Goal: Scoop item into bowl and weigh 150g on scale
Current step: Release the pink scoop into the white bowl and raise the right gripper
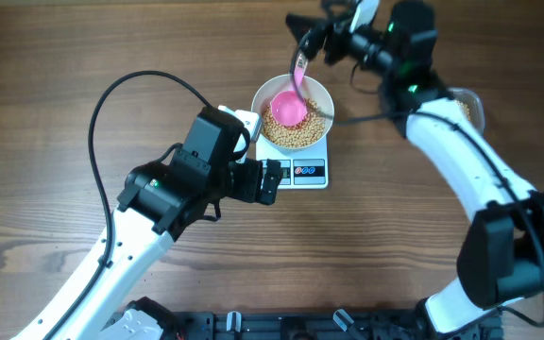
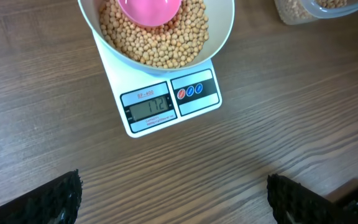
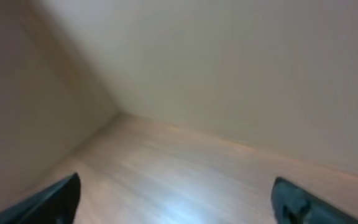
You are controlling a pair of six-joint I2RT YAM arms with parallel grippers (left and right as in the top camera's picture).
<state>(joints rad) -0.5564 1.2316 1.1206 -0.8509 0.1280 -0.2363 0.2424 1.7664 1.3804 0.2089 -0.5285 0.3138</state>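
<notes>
Right gripper (image 1: 312, 40) hangs high over the far side of the bowl (image 1: 321, 94), its white arm reaching in from the right edge with the wrist turned so far up that its own camera takes in only a blurred pale wall and floor. Its fingers (image 3: 58, 200) stand wide apart at the bottom corners of that view with nothing between them. A pink scoop (image 1: 289, 107) lies in the bowl on the beans (image 1: 305, 135), its handle leaning up toward that gripper; from overhead I cannot tell whether the two touch. The left gripper (image 2: 174, 198) hovers high over the table (image 2: 278, 124) just in front of the scale (image 2: 166, 106), spread fully and empty. The bowl sits on the scale, whose display (image 2: 151, 107) reads 172. A clear tub (image 2: 316, 9) of beans is cut off at the wrist view's top edge and mostly hidden behind the right arm from overhead.
</notes>
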